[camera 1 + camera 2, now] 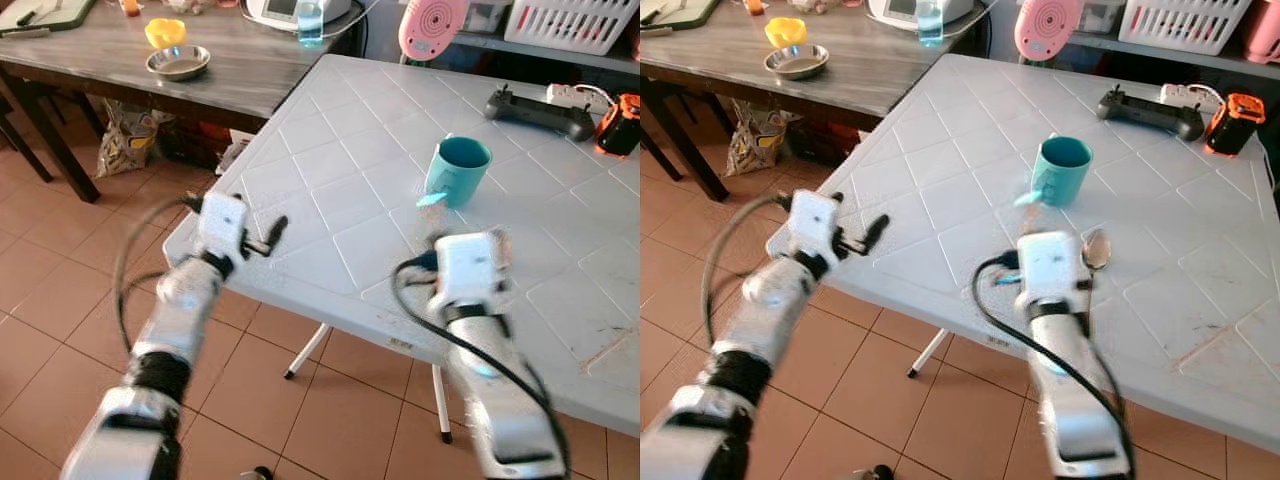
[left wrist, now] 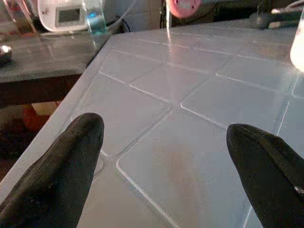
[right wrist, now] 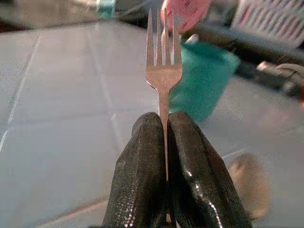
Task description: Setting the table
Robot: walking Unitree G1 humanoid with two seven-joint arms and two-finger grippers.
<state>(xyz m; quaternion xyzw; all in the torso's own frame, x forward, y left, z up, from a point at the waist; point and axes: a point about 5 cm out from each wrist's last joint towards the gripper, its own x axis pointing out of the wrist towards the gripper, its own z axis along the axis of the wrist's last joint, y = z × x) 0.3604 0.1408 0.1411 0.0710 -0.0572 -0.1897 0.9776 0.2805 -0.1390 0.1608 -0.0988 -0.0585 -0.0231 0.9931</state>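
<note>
A teal mug (image 1: 458, 170) stands on the white plastic table (image 1: 330, 130), towards its middle. A metal spoon (image 1: 1096, 250) lies on the table just in front of the mug, beside my right wrist. My right gripper (image 3: 164, 118) is shut on the handle of a metal fork (image 3: 163, 71), whose tines point at the mug; in the eye views the fork (image 1: 432, 199) is a pale blur just before the mug. My left gripper (image 1: 268, 238) hovers open and holding nothing over the table's near left corner, its fingers (image 2: 71, 156) spread wide.
A black controller (image 1: 540, 112), an orange device (image 1: 622, 125) and a pink round object (image 1: 432, 25) sit at the white table's far side. A dark wooden table (image 1: 240, 80) to the left holds a steel bowl (image 1: 178, 63) and a yellow item (image 1: 165, 32).
</note>
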